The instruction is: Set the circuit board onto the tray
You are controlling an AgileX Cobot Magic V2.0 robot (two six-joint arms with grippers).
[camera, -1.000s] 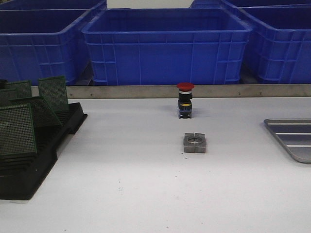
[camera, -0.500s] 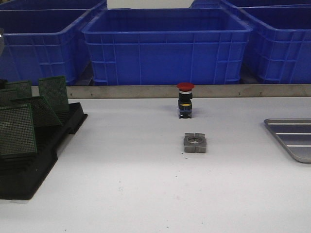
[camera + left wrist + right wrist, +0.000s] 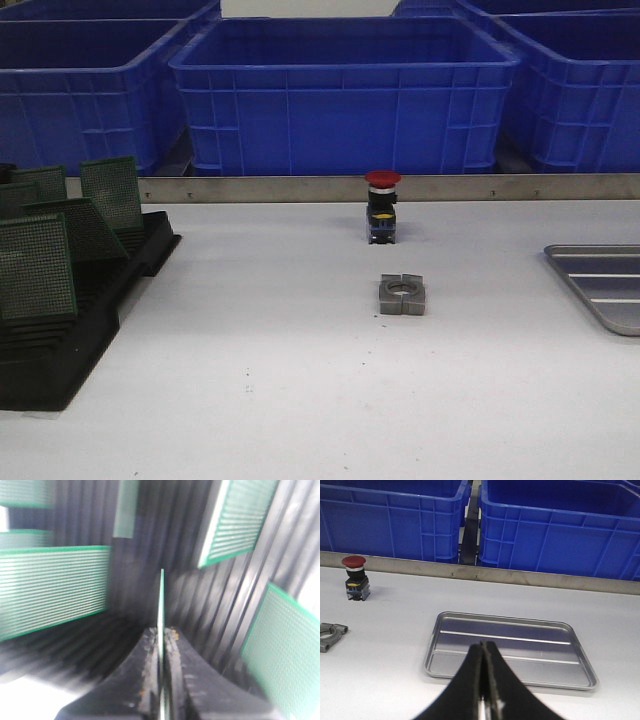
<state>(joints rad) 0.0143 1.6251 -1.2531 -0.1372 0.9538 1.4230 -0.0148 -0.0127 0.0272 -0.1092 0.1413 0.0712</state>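
Observation:
Several green perforated circuit boards [image 3: 38, 268] stand in a black slotted rack [image 3: 60, 350] at the table's left. In the left wrist view my left gripper [image 3: 161, 635] is shut on the edge of one circuit board [image 3: 161, 597], seen edge-on over the rack's slots [image 3: 210, 605]; other boards [image 3: 50, 590] stand around it. The silver-grey ribbed tray [image 3: 600, 285] lies at the right edge of the table. In the right wrist view my right gripper [image 3: 485, 647] is shut and empty, just in front of the tray [image 3: 535, 667]. Neither gripper shows in the front view.
A red-capped push button [image 3: 381, 205] stands at the table's far middle, a grey metal clamp block [image 3: 402, 294] in front of it. Big blue bins [image 3: 340, 90] line the back behind a metal rail [image 3: 300, 188].
The front view is nearly unchanged. A grey blur at its top left edge half a second ago is gone.

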